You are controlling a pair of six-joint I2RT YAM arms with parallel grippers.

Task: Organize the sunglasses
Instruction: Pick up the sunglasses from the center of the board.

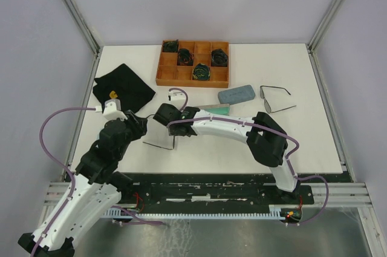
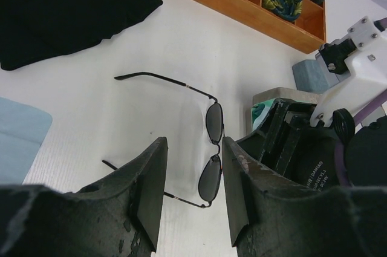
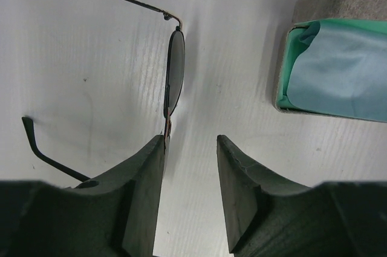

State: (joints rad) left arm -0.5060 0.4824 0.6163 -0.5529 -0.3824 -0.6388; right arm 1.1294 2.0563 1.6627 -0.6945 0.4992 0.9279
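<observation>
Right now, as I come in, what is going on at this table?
The robot is working on one pair of sunglasses, which rests unfolded on the table. The left hand and the right hand are both open and close to it from opposite sides; neither seems to grip it. An open grey case with green lining lies just beside the right hand. The second pair rests unfolded farther right, past a closed blue case, untouched.

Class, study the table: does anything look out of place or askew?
Both sunglasses lie loose, arms unfolded, outside any case: the near pair by the open grey case, the other pair further right.
</observation>
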